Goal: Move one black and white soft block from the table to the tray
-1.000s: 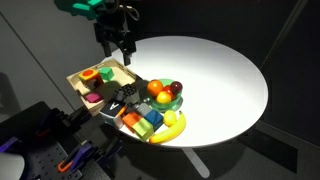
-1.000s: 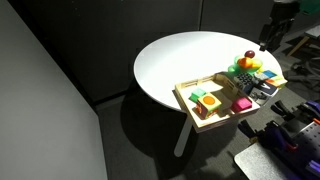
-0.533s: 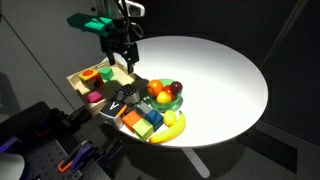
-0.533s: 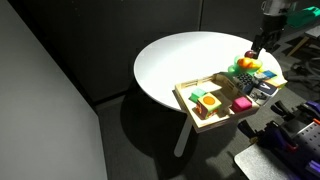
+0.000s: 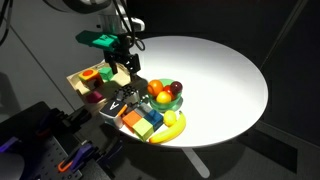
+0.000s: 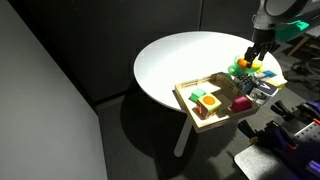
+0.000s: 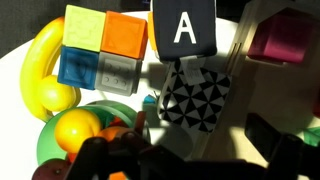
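The black and white soft block point(image 7: 195, 100) has a triangle pattern and lies on the table point(image 5: 215, 75) beside the rim of the wooden tray point(image 7: 238, 70). In the wrist view it sits just ahead of my gripper point(image 7: 190, 150), between the two dark fingers. The gripper is open and empty. In both exterior views the gripper point(image 5: 122, 74) point(image 6: 256, 52) hangs low over the dark blocks point(image 5: 121, 99) next to the tray point(image 5: 82, 76) point(image 6: 203, 113).
A black block with a white letter A point(image 7: 185, 25) lies beyond the patterned one. Yellow, orange, blue and grey blocks point(image 7: 100, 50), a banana point(image 7: 38, 85) and a bowl of fruit point(image 7: 60, 135) crowd one side. The tray holds a magenta block point(image 7: 285, 40) and others point(image 6: 207, 99).
The arm has come down almost straight toward the dark blocks beside the tray. The gripper has stayed open. No object has moved.
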Motion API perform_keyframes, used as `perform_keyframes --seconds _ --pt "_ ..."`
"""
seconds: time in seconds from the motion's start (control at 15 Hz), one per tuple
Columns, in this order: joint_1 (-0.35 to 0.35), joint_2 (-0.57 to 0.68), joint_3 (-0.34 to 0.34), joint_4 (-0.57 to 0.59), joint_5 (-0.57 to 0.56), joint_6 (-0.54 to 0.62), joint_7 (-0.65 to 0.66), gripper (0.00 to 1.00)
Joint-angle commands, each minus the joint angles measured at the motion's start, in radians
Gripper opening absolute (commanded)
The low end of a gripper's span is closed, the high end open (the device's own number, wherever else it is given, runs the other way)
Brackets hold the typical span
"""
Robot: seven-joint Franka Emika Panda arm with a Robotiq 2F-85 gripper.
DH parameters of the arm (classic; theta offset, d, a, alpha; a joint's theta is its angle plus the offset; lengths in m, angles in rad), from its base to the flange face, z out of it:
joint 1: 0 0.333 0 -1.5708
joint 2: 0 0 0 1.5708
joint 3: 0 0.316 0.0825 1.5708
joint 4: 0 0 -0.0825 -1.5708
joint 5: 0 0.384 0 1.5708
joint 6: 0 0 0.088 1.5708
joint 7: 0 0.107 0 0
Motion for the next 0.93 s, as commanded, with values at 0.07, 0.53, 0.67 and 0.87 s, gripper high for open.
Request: perform_keyframes --seconds 0.07,0.53,0.67,0.87 --pt "0.009 0.052 0.005 -0.011 -0.053 0.084 0.073 1.0" --pt "0.027 0.118 0.0 -0.015 -0.053 0.196 0.139 1.0" --pt "0.034 0.133 -0.004 -0.016 -0.06 0.22 0.157 1.0" --pt "0.039 0.157 -0.01 -0.013 -0.065 0.24 0.174 1.0"
